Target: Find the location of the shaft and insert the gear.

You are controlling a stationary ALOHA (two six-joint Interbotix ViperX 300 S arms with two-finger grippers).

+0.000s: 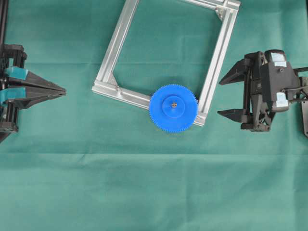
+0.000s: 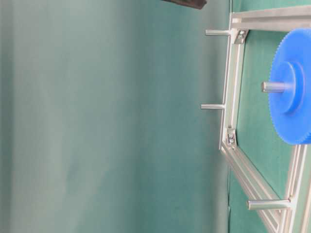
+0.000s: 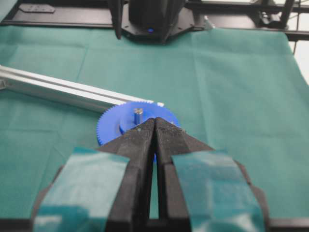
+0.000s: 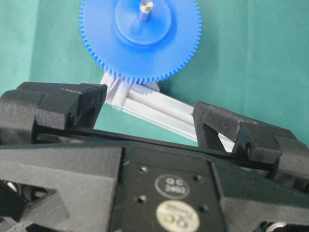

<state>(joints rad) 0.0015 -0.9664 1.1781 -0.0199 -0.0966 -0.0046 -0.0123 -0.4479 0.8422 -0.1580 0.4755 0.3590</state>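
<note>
Gear [image 1: 173,108] seated flat on the frame's [image 1: 115,45] near corner, shaft [image 1: 174,103] poking up through its hub, well apart from both grippers and between them. Right gripper [image 1: 230,95] tilted steeply down beside the frame, jaws wide apart, holding nothing, pointed at the gear. Left gripper [image 1: 63,91] opposite, high up, fingers pressed together, empty.
</note>
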